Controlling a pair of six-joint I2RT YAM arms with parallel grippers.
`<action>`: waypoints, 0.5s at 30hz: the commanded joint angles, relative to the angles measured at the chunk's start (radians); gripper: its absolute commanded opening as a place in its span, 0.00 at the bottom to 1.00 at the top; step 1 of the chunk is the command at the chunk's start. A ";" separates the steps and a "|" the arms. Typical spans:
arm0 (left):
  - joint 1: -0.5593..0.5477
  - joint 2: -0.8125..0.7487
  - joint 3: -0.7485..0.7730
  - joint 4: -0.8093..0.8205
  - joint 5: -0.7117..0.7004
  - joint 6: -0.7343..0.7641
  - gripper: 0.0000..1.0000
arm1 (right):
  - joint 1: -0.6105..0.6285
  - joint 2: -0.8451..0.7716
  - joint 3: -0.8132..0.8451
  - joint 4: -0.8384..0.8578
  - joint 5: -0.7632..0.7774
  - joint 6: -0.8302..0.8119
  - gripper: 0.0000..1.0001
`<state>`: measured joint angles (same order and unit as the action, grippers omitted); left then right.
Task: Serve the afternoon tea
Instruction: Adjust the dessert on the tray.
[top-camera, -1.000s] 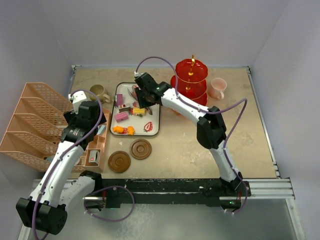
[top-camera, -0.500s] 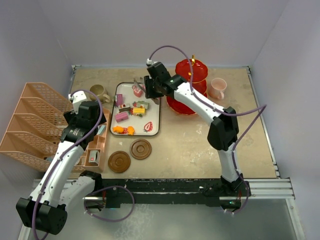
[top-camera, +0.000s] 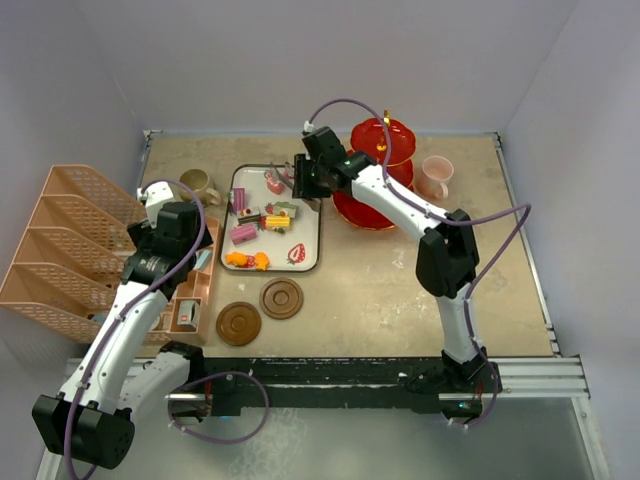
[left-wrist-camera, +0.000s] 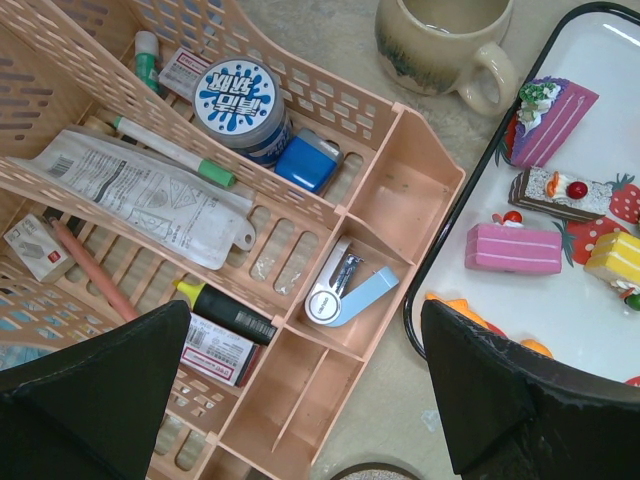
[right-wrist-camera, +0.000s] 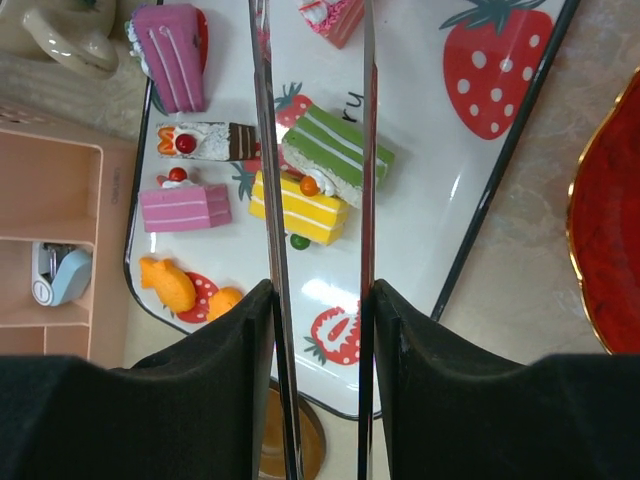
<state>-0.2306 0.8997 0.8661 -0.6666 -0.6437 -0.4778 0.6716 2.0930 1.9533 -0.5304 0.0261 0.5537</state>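
Small toy sweets (top-camera: 262, 215) lie on the white strawberry tray (top-camera: 311, 255). In the right wrist view I see a yellow cake (right-wrist-camera: 298, 207), a green one (right-wrist-camera: 338, 155), a pink one (right-wrist-camera: 185, 207) and a purple wedge (right-wrist-camera: 170, 55). My right gripper (top-camera: 305, 178) (right-wrist-camera: 318, 290) holds long metal tweezers (right-wrist-camera: 268, 150) over the tray's far right part; their arms stand apart and their tips leave the frame. The red stand (top-camera: 383, 165) and pink mug (top-camera: 435, 177) are at the back right. The olive mug (top-camera: 199, 185) (left-wrist-camera: 440, 45) stands left of the tray. Two coasters (top-camera: 281, 298) (top-camera: 238, 323) lie in front. My left gripper (top-camera: 172, 238) (left-wrist-camera: 305, 310) is open.
A peach desk organiser (top-camera: 70, 240) (left-wrist-camera: 330, 300) with pens, a stapler and boxes fills the left side, under my left gripper. The stand's red bottom plate (right-wrist-camera: 605, 230) lies just right of the tray.
My right arm has moved with the tweezers a little up and toward the stand. The left arm has not moved.
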 joint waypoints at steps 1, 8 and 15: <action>-0.004 0.000 0.004 0.038 -0.014 0.015 0.95 | -0.013 0.019 0.032 0.056 -0.054 0.051 0.44; -0.004 0.002 0.005 0.037 -0.017 0.015 0.95 | -0.013 0.045 0.050 0.041 -0.028 0.078 0.45; -0.004 0.001 0.004 0.039 -0.011 0.016 0.95 | -0.014 0.062 0.063 0.047 -0.064 0.083 0.46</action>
<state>-0.2306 0.9012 0.8661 -0.6666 -0.6437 -0.4778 0.6617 2.1651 1.9644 -0.5156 0.0002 0.6197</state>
